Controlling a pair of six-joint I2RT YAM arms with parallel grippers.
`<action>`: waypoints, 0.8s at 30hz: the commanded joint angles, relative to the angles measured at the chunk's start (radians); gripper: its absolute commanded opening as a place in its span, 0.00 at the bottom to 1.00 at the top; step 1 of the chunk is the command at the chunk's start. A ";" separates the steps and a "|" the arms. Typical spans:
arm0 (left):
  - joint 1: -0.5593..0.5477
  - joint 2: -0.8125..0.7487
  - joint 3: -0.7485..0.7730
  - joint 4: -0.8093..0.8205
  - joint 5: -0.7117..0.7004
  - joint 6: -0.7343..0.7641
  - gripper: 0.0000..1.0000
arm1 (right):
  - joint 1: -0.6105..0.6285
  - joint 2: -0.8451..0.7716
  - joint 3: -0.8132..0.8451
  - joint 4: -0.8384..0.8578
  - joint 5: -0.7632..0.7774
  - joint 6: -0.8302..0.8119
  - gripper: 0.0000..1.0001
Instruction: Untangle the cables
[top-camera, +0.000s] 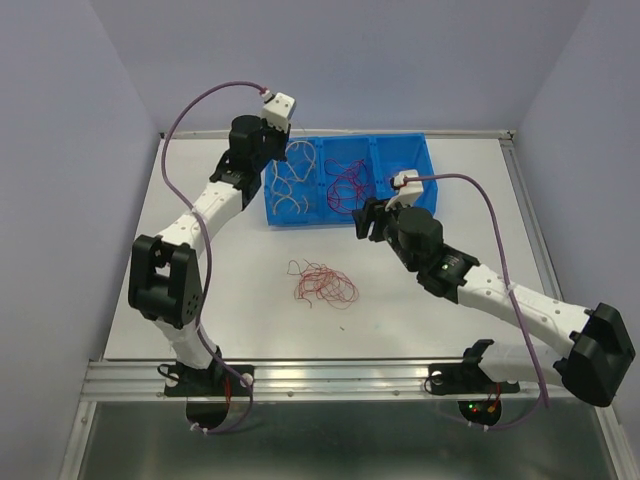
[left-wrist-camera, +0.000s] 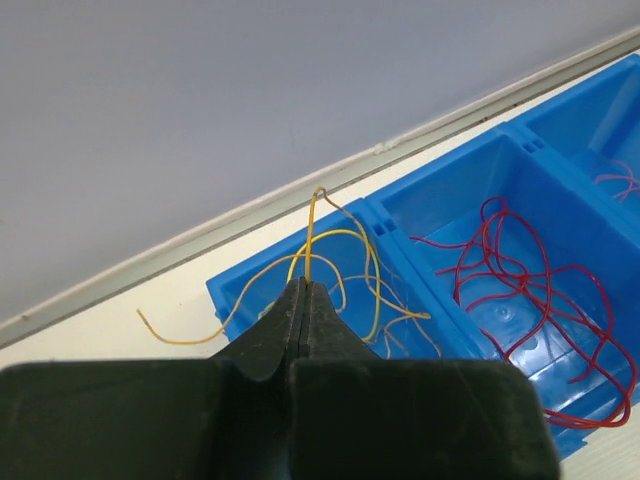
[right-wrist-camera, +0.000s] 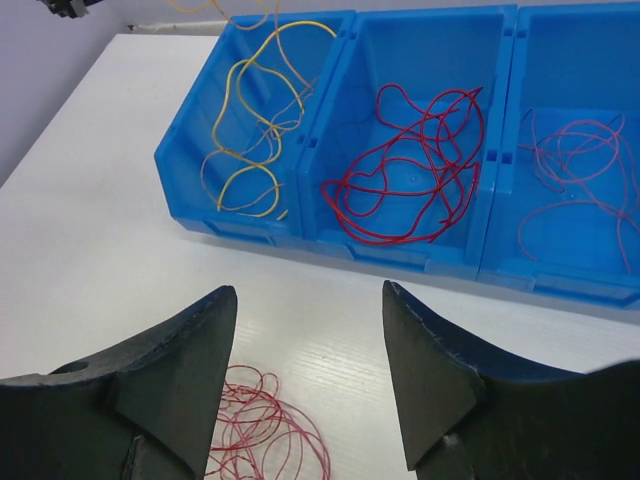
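While left gripper (left-wrist-camera: 303, 287) pinches a yellow cable (left-wrist-camera: 311, 235), right gripper (right-wrist-camera: 308, 292) gapes

**Blue, yellow, red and pink against white**

The bin (right-wrist-camera: 320, 240) is plain bright blue. In its left compartment the yellow cables (right-wrist-camera: 238, 110) read cream-white from above; the middle holds dark red cables (right-wrist-camera: 400, 165), the right pale pink cables (right-wrist-camera: 575, 185). The tangle (top-camera: 322, 284) on the white table (top-camera: 240, 320) mixes red and pink. The left gripper (left-wrist-camera: 305, 300) and right gripper (right-wrist-camera: 310, 380) are black, both arms (top-camera: 215, 205) white with black joints, their thick leads (top-camera: 200, 98) purple, the walls (top-camera: 350, 60) pale lavender.
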 joint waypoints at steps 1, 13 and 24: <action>-0.005 0.052 0.128 -0.146 -0.010 -0.076 0.00 | 0.010 -0.030 -0.021 0.051 0.026 0.010 0.65; -0.069 0.117 0.160 -0.198 -0.351 -0.308 0.00 | 0.008 -0.019 -0.018 0.053 0.026 0.011 0.65; -0.087 0.275 0.244 -0.284 -0.443 -0.429 0.00 | 0.010 -0.017 -0.020 0.054 0.029 0.011 0.65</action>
